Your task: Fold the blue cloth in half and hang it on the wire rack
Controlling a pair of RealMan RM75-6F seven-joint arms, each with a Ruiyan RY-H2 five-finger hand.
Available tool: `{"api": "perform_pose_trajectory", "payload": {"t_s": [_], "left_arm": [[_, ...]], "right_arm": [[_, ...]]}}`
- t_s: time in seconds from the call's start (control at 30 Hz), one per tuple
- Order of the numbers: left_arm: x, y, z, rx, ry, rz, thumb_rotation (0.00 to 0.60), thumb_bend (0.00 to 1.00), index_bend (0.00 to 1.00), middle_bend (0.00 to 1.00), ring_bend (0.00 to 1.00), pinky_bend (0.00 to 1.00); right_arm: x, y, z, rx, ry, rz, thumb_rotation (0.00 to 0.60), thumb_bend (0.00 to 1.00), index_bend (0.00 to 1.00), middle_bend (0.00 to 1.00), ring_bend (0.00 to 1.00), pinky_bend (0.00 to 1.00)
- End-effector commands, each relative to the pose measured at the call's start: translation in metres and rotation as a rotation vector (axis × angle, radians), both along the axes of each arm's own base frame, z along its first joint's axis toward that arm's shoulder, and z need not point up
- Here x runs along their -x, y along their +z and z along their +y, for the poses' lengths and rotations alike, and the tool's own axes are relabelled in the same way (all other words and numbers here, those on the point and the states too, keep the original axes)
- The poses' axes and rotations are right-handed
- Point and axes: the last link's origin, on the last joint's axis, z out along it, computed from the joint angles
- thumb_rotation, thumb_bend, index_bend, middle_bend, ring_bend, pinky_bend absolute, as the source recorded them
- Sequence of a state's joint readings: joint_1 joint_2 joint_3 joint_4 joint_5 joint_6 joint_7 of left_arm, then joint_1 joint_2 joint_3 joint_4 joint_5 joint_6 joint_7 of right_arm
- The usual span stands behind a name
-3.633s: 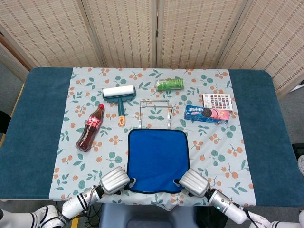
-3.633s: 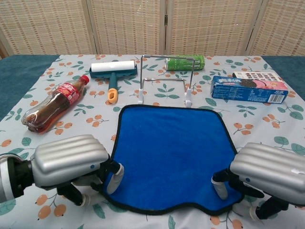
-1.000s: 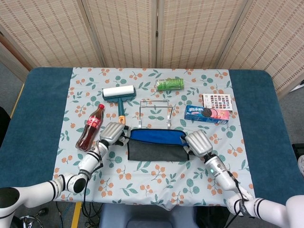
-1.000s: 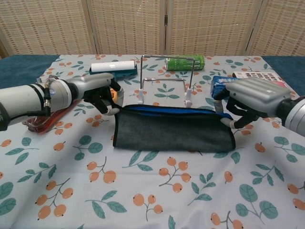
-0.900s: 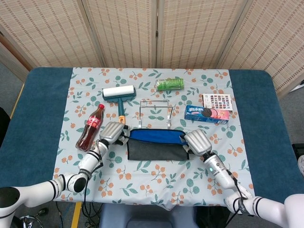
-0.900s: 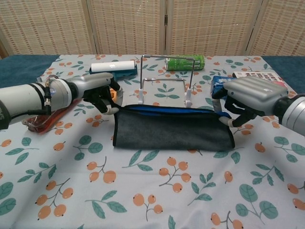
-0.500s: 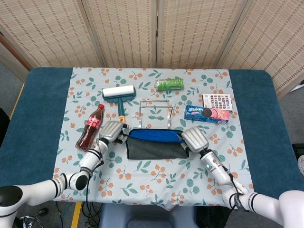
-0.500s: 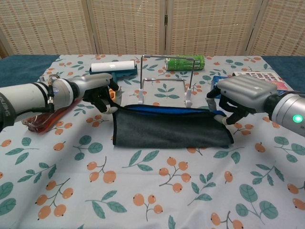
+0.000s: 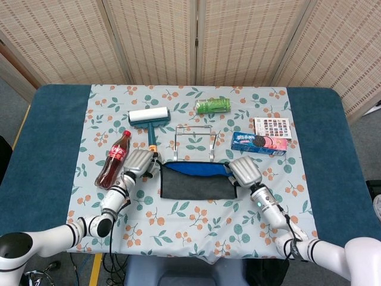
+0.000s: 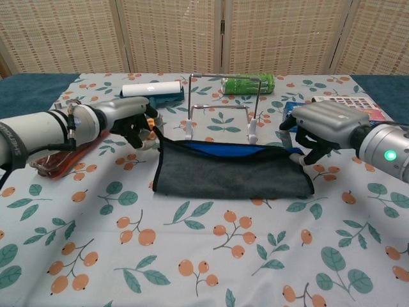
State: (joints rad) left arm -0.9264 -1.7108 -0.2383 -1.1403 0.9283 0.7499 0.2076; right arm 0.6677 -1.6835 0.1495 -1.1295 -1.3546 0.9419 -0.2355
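Note:
The blue cloth (image 9: 196,183) (image 10: 230,171) lies folded in half, its dark grey underside facing up and a blue strip showing along the far edge. My left hand (image 9: 139,162) (image 10: 131,122) pinches the cloth's upper left corner. At the upper right corner, my right hand (image 9: 243,170) (image 10: 319,126) grips the cloth. The top edge is raised slightly off the table, sagging in the middle. The wire rack (image 9: 194,142) (image 10: 223,109) stands just behind the cloth, between the hands.
A cola bottle (image 9: 113,161) (image 10: 67,142) lies left of my left hand. A lint roller (image 9: 149,120) (image 10: 150,94), a green can (image 9: 213,106) (image 10: 248,84), a cookie box (image 9: 259,143) (image 10: 300,109) and a colour card (image 9: 272,127) sit behind on the floral tablecloth (image 9: 190,238).
The cloth went from flat and blue side up to folded in half. In the last second both hands moved slightly toward the rack and lifted the top edge.

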Motion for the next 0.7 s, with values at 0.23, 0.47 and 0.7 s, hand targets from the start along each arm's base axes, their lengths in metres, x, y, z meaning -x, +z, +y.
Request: {"api": "perform_pose_trajectory", "payload": {"t_s": [0.23, 0.47, 0.7], "left_arm": [[-0.001, 0.008, -0.001, -0.082, 0.007, -0.029, 0.6, 0.34, 0.21, 0.42, 0.43, 0.91], [0.006, 0.027, -0.005, -0.148, 0.024, -0.066, 0.6, 0.3, 0.16, 0.35, 0.37, 0.81], [0.019, 0.055, -0.02, -0.21, 0.026, -0.085, 0.6, 0.29, 0.14, 0.29, 0.29, 0.67]], "right_arm": [[-0.003, 0.001, -0.008, 0.017, -0.026, -0.009, 0.6, 0.17, 0.18, 0.9, 0.9, 1.0], [-0.004, 0.013, -0.005, 0.049, -0.012, -0.032, 0.6, 0.16, 0.16, 0.9, 0.9, 1.0], [0.001, 0.044, 0.006, 0.1, 0.045, -0.038, 0.6, 0.18, 0.16, 0.84, 0.85, 1.0]]}}
